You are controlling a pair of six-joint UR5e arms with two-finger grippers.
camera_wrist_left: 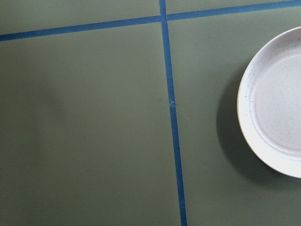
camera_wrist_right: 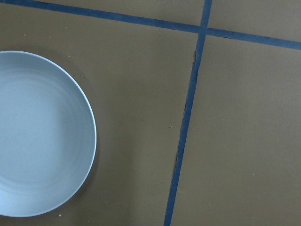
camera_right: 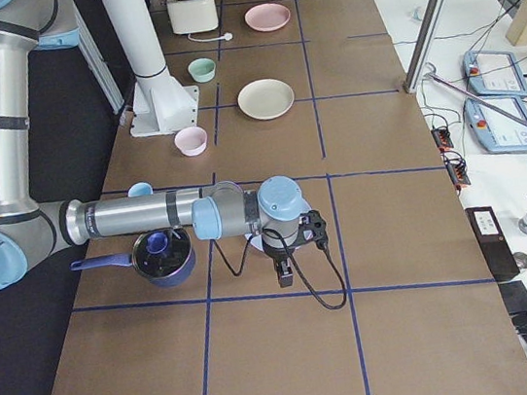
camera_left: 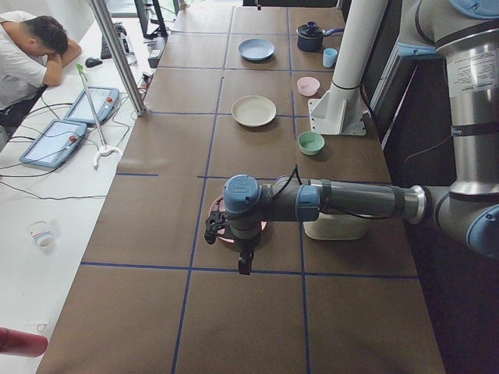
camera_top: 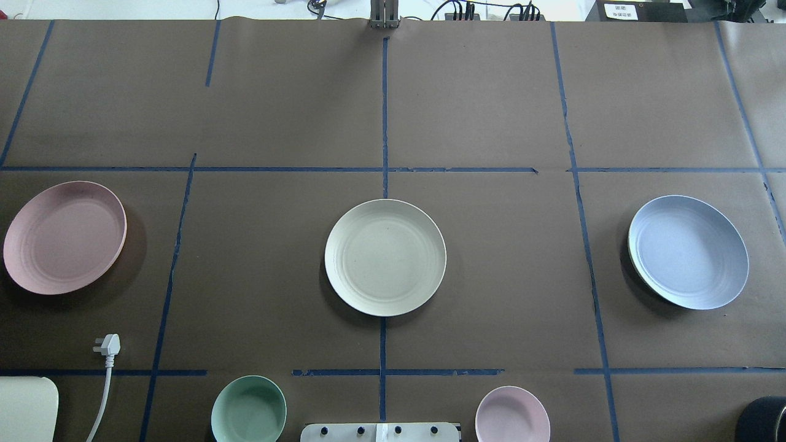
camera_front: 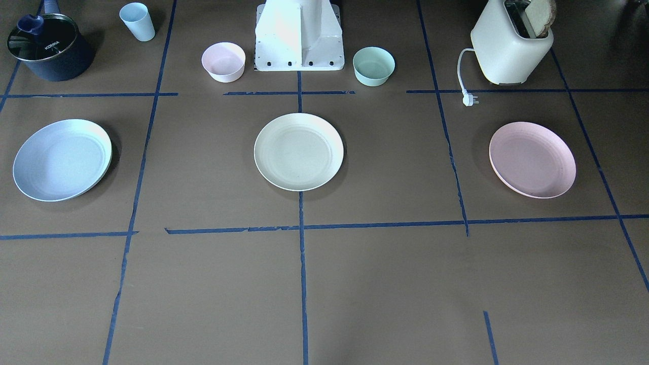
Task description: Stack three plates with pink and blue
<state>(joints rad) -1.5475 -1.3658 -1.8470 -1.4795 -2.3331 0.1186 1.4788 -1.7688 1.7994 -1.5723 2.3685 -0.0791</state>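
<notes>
Three plates lie apart in a row on the brown table. The cream plate (camera_front: 298, 151) is in the middle, also in the overhead view (camera_top: 385, 257). The pale pink plate (camera_front: 532, 159) lies on my left side (camera_top: 64, 237). The light blue plate (camera_front: 62, 159) lies on my right side (camera_top: 688, 252). My left gripper (camera_left: 244, 261) hangs above the table beside the pink plate (camera_wrist_left: 277, 103). My right gripper (camera_right: 285, 271) hangs beside the blue plate (camera_wrist_right: 37, 136). Both grippers show only in the side views, so I cannot tell whether they are open or shut.
Near my base (camera_front: 299, 38) stand a pink bowl (camera_front: 223, 62) and a mint-green bowl (camera_front: 373, 66). A toaster (camera_front: 512, 43) with a loose plug (camera_front: 470, 100) stands at my left rear. A dark pot (camera_front: 48, 48) and a blue cup (camera_front: 137, 21) stand at my right rear.
</notes>
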